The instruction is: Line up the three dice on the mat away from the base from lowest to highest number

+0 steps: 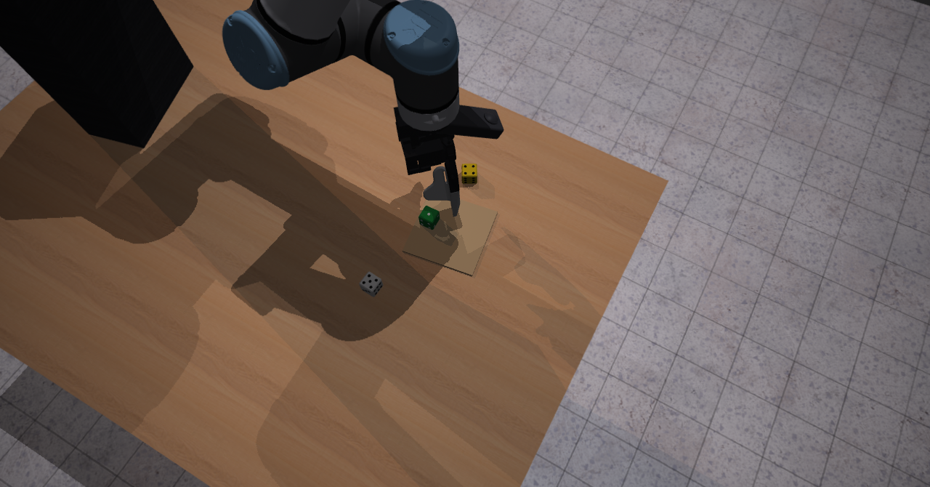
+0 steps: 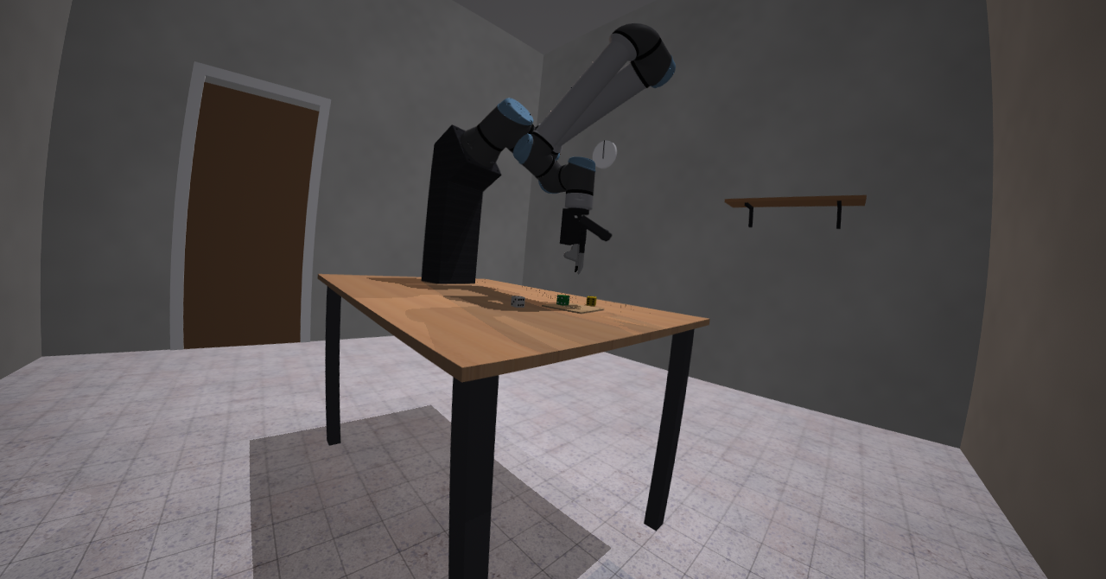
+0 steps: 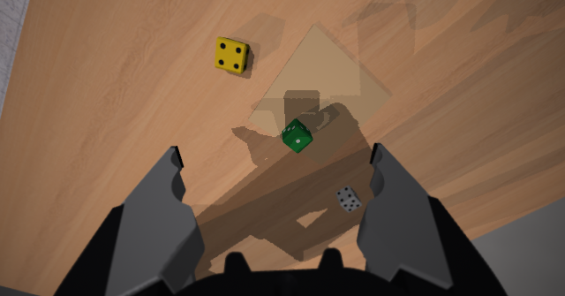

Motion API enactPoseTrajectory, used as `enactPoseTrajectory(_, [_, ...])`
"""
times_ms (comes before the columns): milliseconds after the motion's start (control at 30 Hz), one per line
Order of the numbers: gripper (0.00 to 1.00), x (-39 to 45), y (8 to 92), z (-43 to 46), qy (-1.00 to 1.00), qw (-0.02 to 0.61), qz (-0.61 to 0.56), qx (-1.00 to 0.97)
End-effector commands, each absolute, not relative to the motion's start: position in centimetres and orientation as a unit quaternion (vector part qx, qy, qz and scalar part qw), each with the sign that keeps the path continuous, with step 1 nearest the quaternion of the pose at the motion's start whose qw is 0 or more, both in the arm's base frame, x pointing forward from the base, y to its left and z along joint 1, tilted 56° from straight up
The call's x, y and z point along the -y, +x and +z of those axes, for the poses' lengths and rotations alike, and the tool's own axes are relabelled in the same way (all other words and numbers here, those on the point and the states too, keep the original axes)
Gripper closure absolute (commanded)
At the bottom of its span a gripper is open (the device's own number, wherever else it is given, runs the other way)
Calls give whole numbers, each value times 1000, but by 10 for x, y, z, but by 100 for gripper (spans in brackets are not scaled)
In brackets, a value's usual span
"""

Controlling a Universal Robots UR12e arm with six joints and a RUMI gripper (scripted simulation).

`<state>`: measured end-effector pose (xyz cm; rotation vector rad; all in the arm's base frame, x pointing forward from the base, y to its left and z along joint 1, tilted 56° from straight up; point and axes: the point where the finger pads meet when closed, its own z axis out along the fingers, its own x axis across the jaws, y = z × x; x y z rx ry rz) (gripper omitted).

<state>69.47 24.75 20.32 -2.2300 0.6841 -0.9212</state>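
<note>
A green die [image 1: 428, 216] [image 2: 562, 299] [image 3: 297, 138] showing one on top sits on the beige mat [image 1: 481, 230] [image 3: 318, 57], close to its edge on the base side. A yellow die [image 1: 469, 173] [image 2: 590, 300] [image 3: 231, 55] showing four lies flat on the table beside the mat. A white die [image 1: 370, 283] [image 2: 518, 301] [image 3: 349, 199] showing five lies flat on the table off the mat's other side, in shadow. My gripper [image 1: 449, 206] [image 2: 576, 264] [image 3: 278, 146] is open and empty, high above the table around the mat's base side. In the top view its fingers overlap.
The wooden table [image 1: 312, 412] [image 2: 433, 335] carries the mat and dice, with its edge beyond the yellow die. The black robot pedestal [image 1: 97, 41] [image 2: 452, 227] stands at the back left. The arm casts a broad shadow over the white die and part of the mat.
</note>
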Motion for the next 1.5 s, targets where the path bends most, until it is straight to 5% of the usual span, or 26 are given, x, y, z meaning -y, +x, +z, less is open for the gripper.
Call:
enactPoseTrajectory(0, [0, -257, 693, 206, -865, 281, -372, -187])
enactPoseTrajectory(1467, [0, -315, 680, 222, -839, 54, -465, 277])
